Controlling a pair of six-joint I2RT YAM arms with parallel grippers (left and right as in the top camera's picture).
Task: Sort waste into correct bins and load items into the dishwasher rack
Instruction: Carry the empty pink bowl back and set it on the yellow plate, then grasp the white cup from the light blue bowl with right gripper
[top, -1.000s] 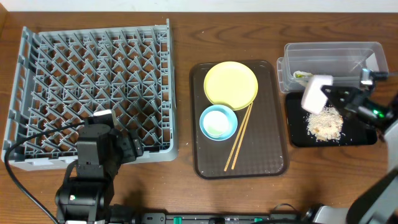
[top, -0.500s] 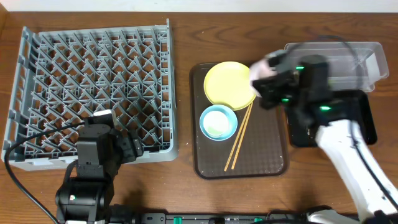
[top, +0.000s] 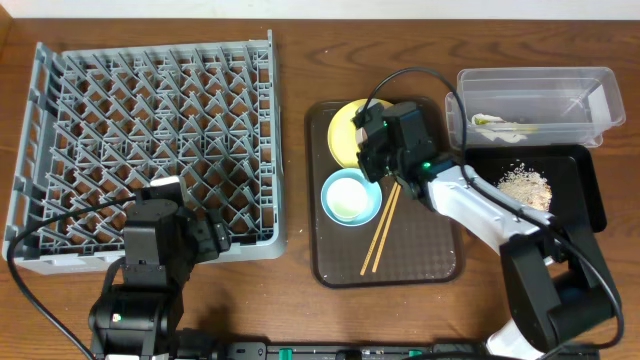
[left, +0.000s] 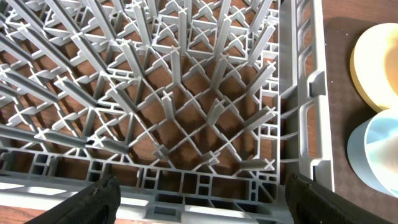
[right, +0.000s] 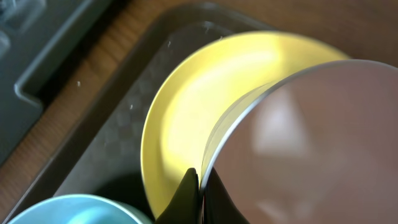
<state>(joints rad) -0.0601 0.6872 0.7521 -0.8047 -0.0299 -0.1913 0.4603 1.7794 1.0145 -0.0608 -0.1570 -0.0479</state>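
My right gripper (right: 198, 186) is shut on the rim of the white bowl (right: 298, 143) and holds it over the round pale-yellow plate (right: 199, 87). In the overhead view the gripper (top: 385, 140) covers the bowl and part of the plate (top: 345, 130). The light-blue bowl (top: 350, 195) sits in front of the plate, with a pale cream round thing inside. Two chopsticks (top: 383, 225) lie to its right. The grey rack (top: 150, 150) is at the left. My left gripper (left: 199, 199) is open and empty at the rack's near right corner.
Plate, blue bowl and chopsticks rest on a brown serving tray (top: 430, 250). At the right, a clear tub (top: 530, 78) holds the green-and-yellow wrapper (top: 495, 123). The black tray (top: 585, 200) in front of it holds off-white crumbs (top: 525, 186).
My right arm swung left from above the black tray to over the yellow plate, carrying the white bowl. The crumbs now lie uncovered on the black tray. The left arm has not moved.
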